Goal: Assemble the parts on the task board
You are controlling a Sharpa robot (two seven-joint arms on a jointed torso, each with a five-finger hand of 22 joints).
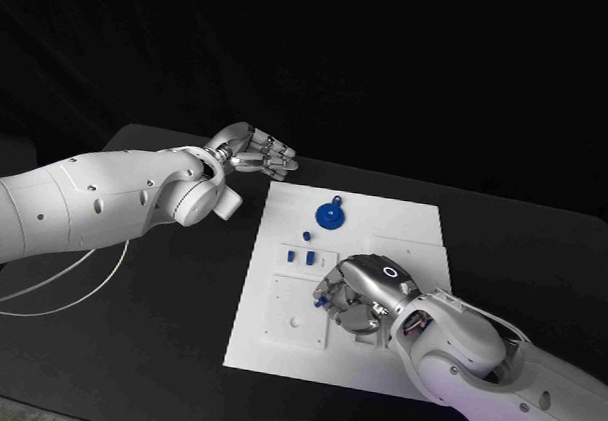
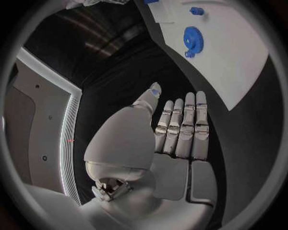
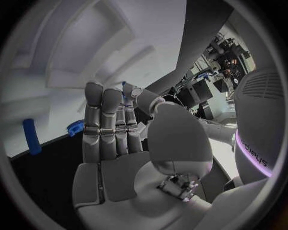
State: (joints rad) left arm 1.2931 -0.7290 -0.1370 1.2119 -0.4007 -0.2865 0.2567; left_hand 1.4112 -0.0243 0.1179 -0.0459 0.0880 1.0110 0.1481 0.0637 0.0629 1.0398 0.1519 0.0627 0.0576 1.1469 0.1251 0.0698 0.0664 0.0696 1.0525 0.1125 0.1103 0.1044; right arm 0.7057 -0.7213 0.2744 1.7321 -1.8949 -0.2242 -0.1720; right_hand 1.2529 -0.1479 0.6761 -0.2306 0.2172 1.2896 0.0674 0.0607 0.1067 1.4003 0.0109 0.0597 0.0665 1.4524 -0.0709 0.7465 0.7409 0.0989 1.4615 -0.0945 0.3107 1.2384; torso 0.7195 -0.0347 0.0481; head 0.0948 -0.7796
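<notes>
While the left hand [image 1: 256,153] is hovering empty, fingers straight, beside the task board [image 1: 390,224], the right hand [image 1: 361,294] is reaching onto it with a small blue piece in its grip.

The right hand [image 1: 361,294] hides part of the task board [image 1: 390,224] beneath it.

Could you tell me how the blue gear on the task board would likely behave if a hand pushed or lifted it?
The gear lies flat on the board, so a push would probably slide it, not roll it. It looks like stiff, light plastic. Being thin and flat, it may be awkward to lift off the smooth surface.
</notes>
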